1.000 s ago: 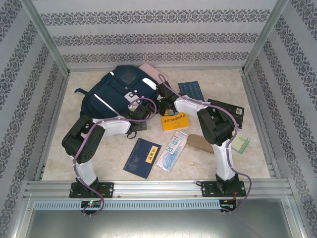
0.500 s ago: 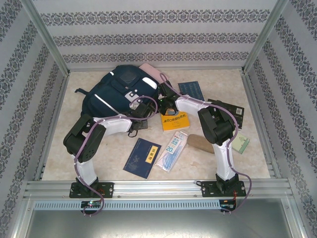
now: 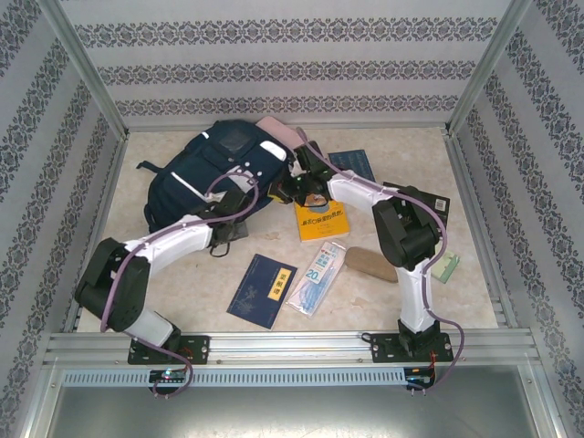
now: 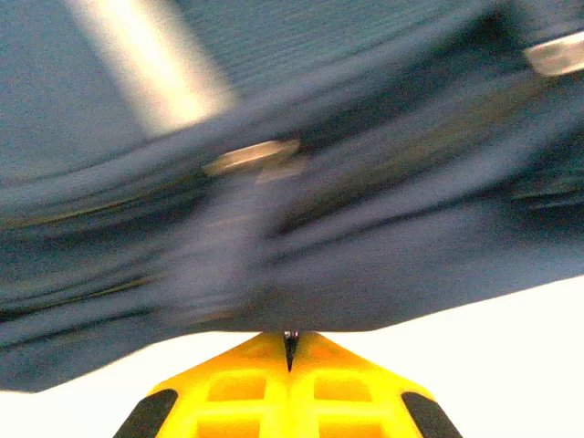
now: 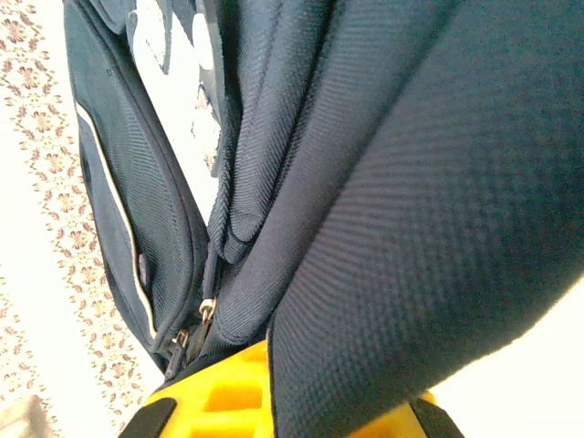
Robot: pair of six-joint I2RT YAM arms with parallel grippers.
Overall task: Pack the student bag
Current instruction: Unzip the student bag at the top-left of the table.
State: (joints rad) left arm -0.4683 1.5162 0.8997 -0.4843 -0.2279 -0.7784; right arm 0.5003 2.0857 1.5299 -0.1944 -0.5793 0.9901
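The student bag (image 3: 205, 169), navy with pale stripes, lies at the back left of the table. My left gripper (image 3: 235, 193) is at the bag's near right edge. In the left wrist view its yellow fingers (image 4: 237, 365) are shut tip to tip (image 4: 290, 336), pinching a small shiny piece at the edge of the blurred bag (image 4: 301, 182). My right gripper (image 3: 292, 182) is at the bag's right end. In the right wrist view it (image 5: 278, 356) is shut on a thick fold of the bag's fabric (image 5: 401, 228), with zipper pulls (image 5: 206, 308) just to the left.
To the right of the bag lie a yellow book (image 3: 321, 222), a blue book (image 3: 354, 164) and a black item (image 3: 429, 208). Nearer are a blue notebook (image 3: 265, 289), a clear packet (image 3: 317, 276), a tan case (image 3: 370, 265) and a green pad (image 3: 445, 265). Metal rails frame the table.
The left gripper has closed at the bag's edge and moved left along it, the arm's elbow dropping to the lower left. The right gripper has shifted a little back, still holding fabric.
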